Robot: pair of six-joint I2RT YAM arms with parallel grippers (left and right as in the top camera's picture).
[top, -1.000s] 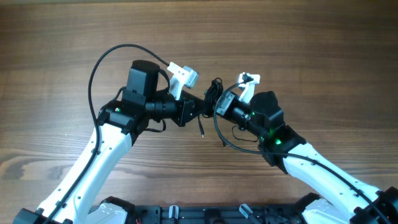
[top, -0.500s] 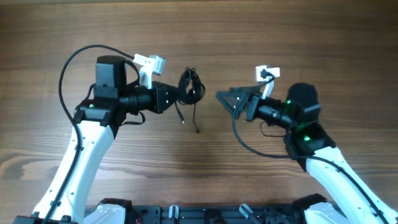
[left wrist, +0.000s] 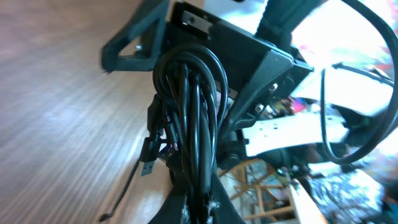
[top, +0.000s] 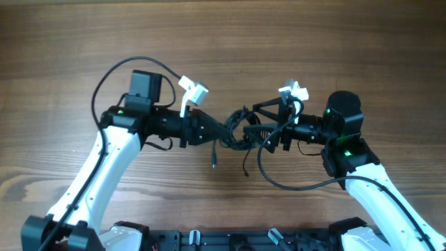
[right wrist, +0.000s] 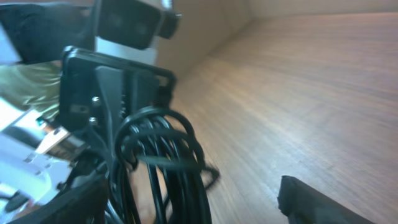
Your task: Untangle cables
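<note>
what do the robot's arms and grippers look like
Both arms are alike: the left arm and right arm have white lower links and black joint housings with small green lights. The left gripper and right gripper are black, each with a white bracket at the wrist. A thick black cable loops along each arm.

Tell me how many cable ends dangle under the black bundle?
2. One plug end hangs below the cable bundle's left part; the other end hangs just right of it. More may hide inside the bundle.
</note>
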